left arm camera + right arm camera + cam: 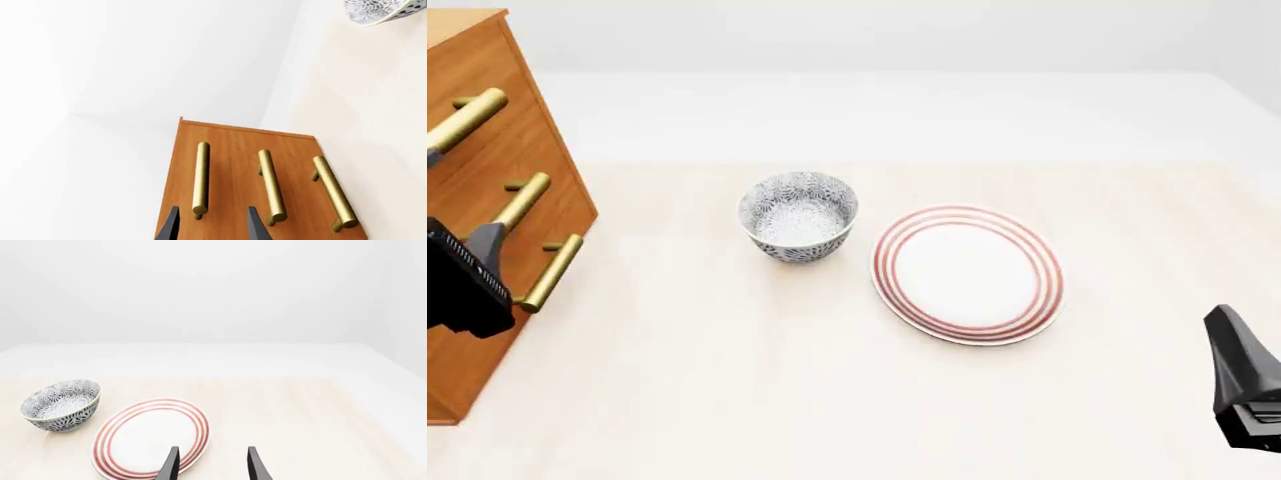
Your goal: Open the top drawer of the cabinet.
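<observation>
At the far left edge of the front view stands the tall orange-brown wooden cabinet (481, 200), resting on the pale beige table (761, 380); its front face carries three stacked drawers, each with one brass cylindrical bar handle. Top drawer of the cabinet (474, 85): uppermost of the three, front flush with the two below, not pulled out; its brass handle (465, 122) runs off the frame edge. Middle handle (521, 200) and lowest handle (551, 272) sit beneath it.

Left gripper (210, 225): two dark fingers (170, 227) parted, nothing clasped between them; in the left wrist view they straddle the near end of one brass handle (200, 182) without visibly touching it. Its dark body (467, 280) hangs against the cabinet front in the front view, low beside the middle handle.

Blue-and-white patterned ceramic bowl (799, 215): upright on the table, well apart from the cabinet, just beside the plate. White round plate with red concentric rim rings (966, 273): flat on the table, to the right of the bowl, not touching it.

Right gripper (212, 465): dark fingers parted, holding nothing, hovering over the near edge of the plate in its wrist view; in the front view only its dark body (1244, 390) shows at the lower right corner, apart from the plate
</observation>
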`<act>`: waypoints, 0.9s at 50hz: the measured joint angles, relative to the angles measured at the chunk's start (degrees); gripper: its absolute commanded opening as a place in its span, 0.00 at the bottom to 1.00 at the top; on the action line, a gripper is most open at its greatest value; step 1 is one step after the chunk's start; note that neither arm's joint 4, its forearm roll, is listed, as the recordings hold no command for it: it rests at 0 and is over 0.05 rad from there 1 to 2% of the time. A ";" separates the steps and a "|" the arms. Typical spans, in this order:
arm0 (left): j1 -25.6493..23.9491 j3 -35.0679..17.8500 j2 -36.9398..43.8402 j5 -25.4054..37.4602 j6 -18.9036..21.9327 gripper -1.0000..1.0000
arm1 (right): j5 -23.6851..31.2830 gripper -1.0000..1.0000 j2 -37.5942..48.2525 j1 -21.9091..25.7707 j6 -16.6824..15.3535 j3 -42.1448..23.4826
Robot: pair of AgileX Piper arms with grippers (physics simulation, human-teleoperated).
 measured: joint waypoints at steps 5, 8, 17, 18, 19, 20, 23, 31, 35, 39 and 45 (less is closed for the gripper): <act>1.12 -0.10 1.99 -2.11 0.84 1.00 | 0.00 1.00 0.00 0.00 0.00 0.00; 1.69 -0.29 3.12 -3.17 1.18 1.00 | -0.01 1.00 0.01 0.00 0.00 0.00; 3.07 -1.52 5.42 -4.82 1.66 1.00 | -0.08 1.00 0.07 -0.01 0.00 0.01; 3.19 -1.70 5.54 -4.84 1.69 1.00 | -0.08 1.00 0.07 -0.01 0.00 0.01; 3.32 -1.87 5.65 -4.87 1.75 1.00 | -0.09 1.00 0.08 -0.01 0.00 0.02; 3.45 -2.05 5.75 -4.88 1.80 1.00 | -0.09 1.00 0.08 -0.01 0.00 0.02; 3.80 -2.60 5.96 -4.76 1.93 1.00 | -0.10 1.00 0.09 -0.02 0.01 0.02; 4.62 -4.13 6.58 -4.15 2.25 1.00 | -0.13 1.00 0.12 -0.02 0.01 0.02; 5.03 -4.91 7.13 -4.12 2.38 1.00 | -0.14 1.00 0.13 -0.02 0.01 0.02; 5.25 -5.93 7.93 -4.02 2.36 1.00 | -0.15 1.00 0.14 -0.02 0.01 0.02; 5.43 -7.54 9.69 -4.13 2.17 1.00 | -0.15 1.00 0.13 -0.03 0.01 0.03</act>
